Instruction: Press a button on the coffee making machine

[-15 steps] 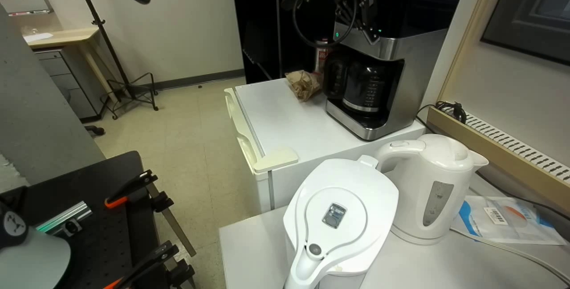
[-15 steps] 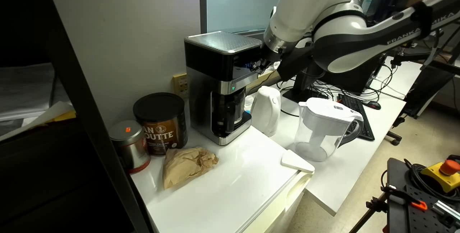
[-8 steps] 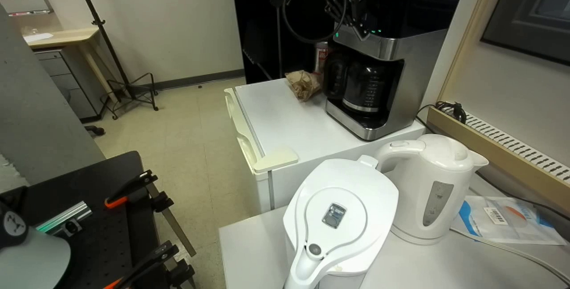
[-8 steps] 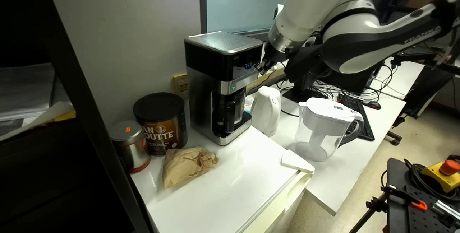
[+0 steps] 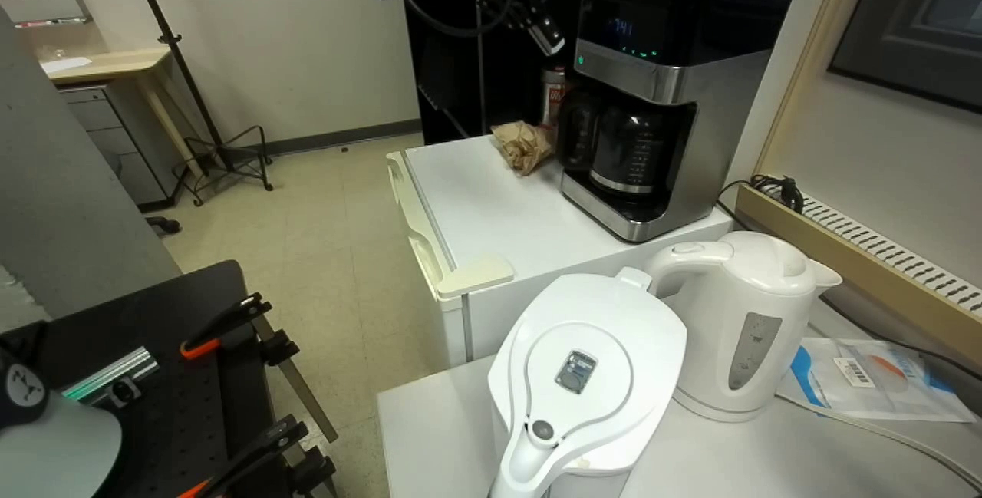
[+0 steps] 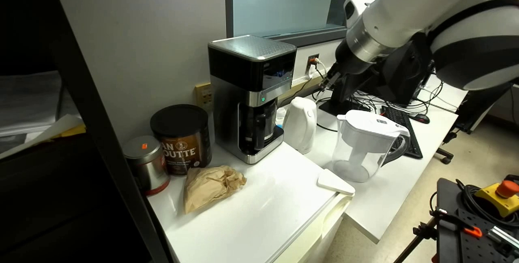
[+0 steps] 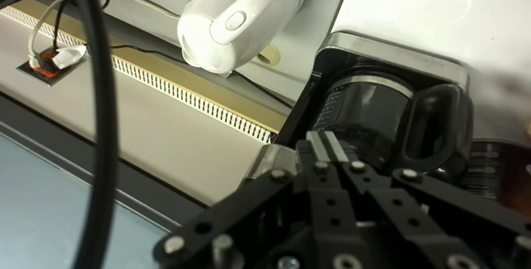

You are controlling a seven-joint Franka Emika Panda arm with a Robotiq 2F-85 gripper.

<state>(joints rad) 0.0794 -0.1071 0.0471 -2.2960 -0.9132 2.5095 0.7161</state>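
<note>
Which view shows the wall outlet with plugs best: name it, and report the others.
The wrist view: the wall outlet is larger there, its pale plugs distinct. In an exterior view the outlet shows small, details hard to make out; elsewhere it does not appear.

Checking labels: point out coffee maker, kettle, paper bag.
Coffee maker (image 6: 252, 99), in an exterior view: silver front band.
Kettle (image 7: 249, 8), in the wrist view: handle.
Paper bag (image 6: 211, 189), in an exterior view: crumpled brown side.
</note>
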